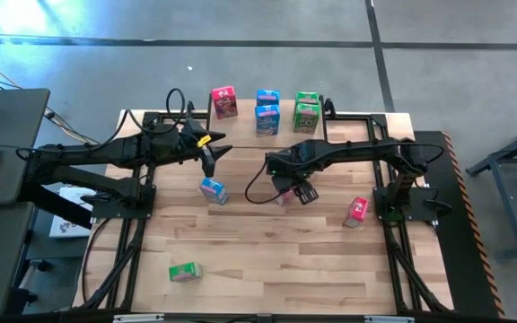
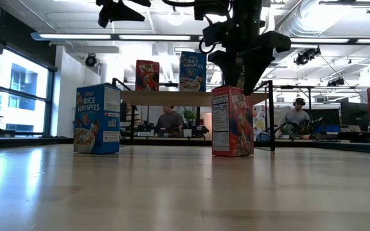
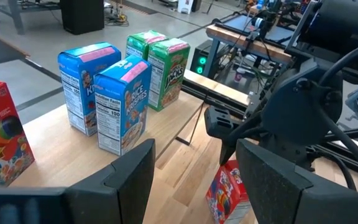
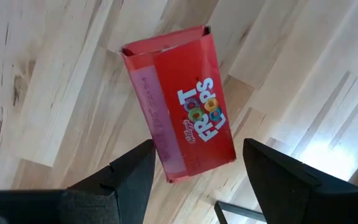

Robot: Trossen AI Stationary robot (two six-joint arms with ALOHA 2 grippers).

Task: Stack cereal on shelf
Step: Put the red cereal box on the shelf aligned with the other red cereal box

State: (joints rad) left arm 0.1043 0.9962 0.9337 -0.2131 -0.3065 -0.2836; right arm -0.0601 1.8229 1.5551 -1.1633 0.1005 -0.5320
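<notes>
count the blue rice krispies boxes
3. Rear Rice Krispies box and front one on the shelf; third upright on the table, left of centre. None seems hidden.

Two seated people point(image 2: 169, 120) beyond table point(image 1: 267, 260)

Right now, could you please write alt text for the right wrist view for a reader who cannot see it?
A red Froot Loops box stands on the wooden tabletop, seen from directly above, with the right gripper hovering over it, jaws open. A thin black bar shows at the bottom edge between the jaws.
</notes>
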